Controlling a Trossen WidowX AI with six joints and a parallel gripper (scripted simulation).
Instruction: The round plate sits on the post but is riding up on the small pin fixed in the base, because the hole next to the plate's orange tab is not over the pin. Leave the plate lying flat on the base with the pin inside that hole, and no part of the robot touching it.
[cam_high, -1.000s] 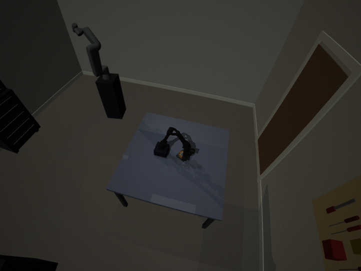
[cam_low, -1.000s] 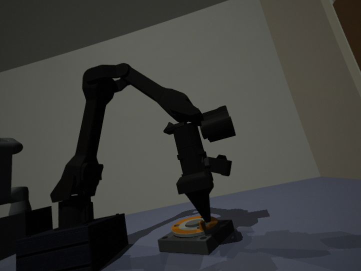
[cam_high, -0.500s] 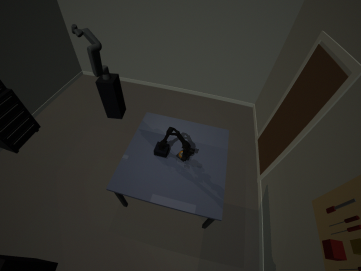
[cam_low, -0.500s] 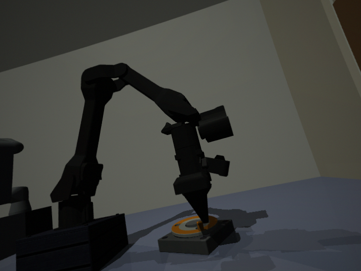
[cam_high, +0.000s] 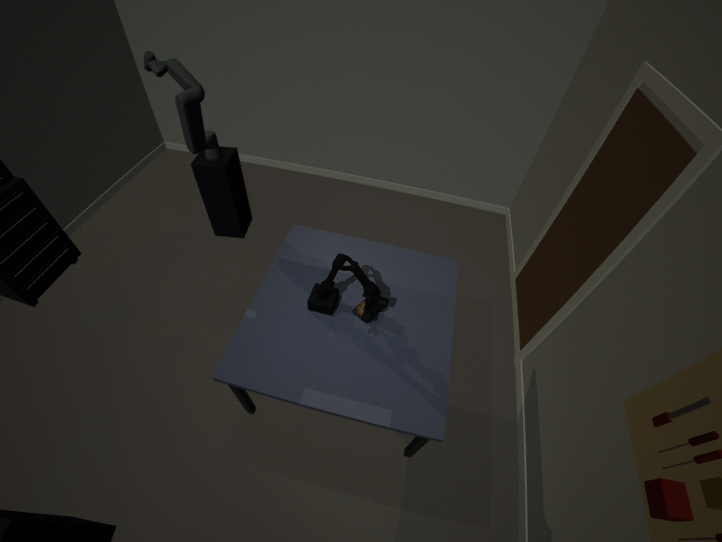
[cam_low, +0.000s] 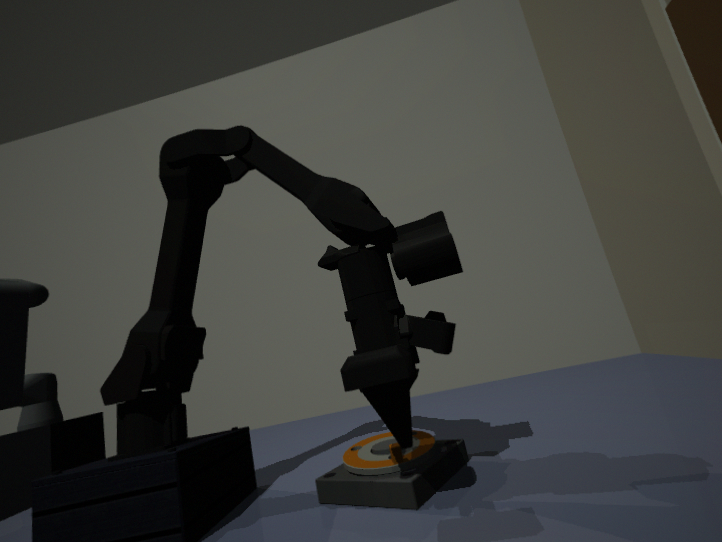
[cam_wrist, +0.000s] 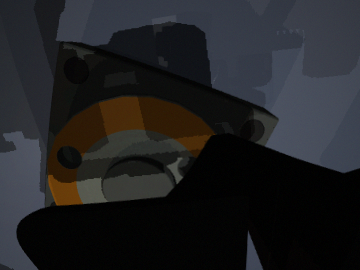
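The round plate (cam_low: 356, 460) (cam_wrist: 125, 112), an orange ring around a pale middle, sits around the post (cam_low: 381, 447) (cam_wrist: 137, 186) on the square grey base (cam_low: 367, 491). In the exterior view its pale rim shows above the base; whether it lies fully flat I cannot tell. The orange tab (cam_low: 395, 450) stands up from the plate beside my fingertips. My gripper (cam_low: 406, 445) is shut, with nothing seen between the fingers, its tips down at the plate's near right part. Contact is unclear. The pin is not visible. In the wrist view a dark hole (cam_wrist: 69, 157) shows at the plate's left, and the fingers hide its lower right.
The base's corners carry dark round holes, one at the upper left in the wrist view (cam_wrist: 76, 70). The arm's own dark pedestal (cam_high: 323, 299) (cam_low: 215, 478) stands left of the base on the blue table (cam_high: 332, 361). Shadows fall over the base and plate.
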